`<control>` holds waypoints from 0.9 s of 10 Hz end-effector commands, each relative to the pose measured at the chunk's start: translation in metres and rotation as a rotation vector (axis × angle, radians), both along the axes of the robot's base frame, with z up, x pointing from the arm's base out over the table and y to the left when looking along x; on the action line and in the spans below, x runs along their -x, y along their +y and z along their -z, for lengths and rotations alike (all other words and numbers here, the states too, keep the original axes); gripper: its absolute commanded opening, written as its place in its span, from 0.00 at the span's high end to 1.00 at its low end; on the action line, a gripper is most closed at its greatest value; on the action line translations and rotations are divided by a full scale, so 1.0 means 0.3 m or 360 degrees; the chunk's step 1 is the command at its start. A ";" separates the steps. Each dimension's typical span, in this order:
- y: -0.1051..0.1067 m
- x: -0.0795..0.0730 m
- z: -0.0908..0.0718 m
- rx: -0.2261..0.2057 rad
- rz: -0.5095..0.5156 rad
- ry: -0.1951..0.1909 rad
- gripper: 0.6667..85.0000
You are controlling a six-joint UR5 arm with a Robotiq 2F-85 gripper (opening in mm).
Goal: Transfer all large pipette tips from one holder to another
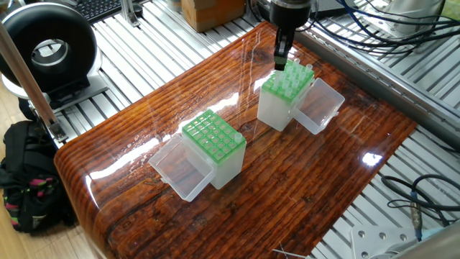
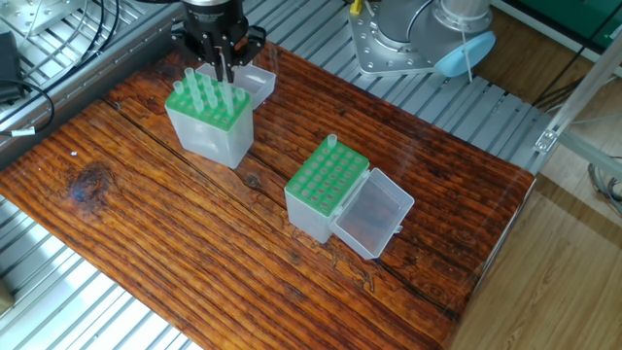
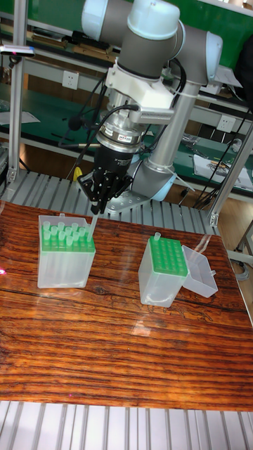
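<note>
Hanging over the far box (image 1: 284, 101), the gripper (image 1: 280, 63) points straight down with its dark fingers (image 3: 98, 204) drawn close together, and in the tall fixed view a pale tip (image 3: 93, 223) shows just below them, pinched between the fingers and lifted partly above its neighbours. That box is a frosted plastic case with a green grid rack (image 2: 206, 105) on top, and a cluster of large pipette tips (image 2: 204, 89) stands upright in the rack, their round open tops sticking up above the green surface (an exact count cannot be made out from these views). Its clear lid (image 1: 320, 106) hangs open on the side away from the second box. The second box (image 2: 326, 190) sits well apart from the first, nearer the middle of the table (image 2: 194, 253), with its own green rack (image 1: 210, 134) almost bare: a single tip (image 2: 331, 142) stands at one corner of it. This box's lid (image 2: 374, 216) also lies open beside it. The table is a glossy, striped reddish-brown wooden slab resting on a ribbed metal frame (image 1: 144, 50). The arm (image 3: 151, 42) rises behind the first box, grey and silver, with cables running along it.
</note>
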State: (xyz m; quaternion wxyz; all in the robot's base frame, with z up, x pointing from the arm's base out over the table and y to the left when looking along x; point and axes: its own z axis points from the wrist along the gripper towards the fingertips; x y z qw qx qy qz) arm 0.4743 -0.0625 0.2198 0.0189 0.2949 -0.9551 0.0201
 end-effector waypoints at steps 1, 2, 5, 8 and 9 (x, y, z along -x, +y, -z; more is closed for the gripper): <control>0.014 -0.007 -0.015 -0.0012 0.0008 0.0004 0.85; 0.014 -0.007 -0.018 -0.0011 0.0011 0.0003 0.86; 0.015 -0.002 -0.024 -0.0014 0.0014 0.0013 0.86; 0.015 0.001 -0.044 -0.0014 0.0017 0.0032 0.86; 0.016 0.001 -0.049 -0.0014 0.0018 0.0037 0.86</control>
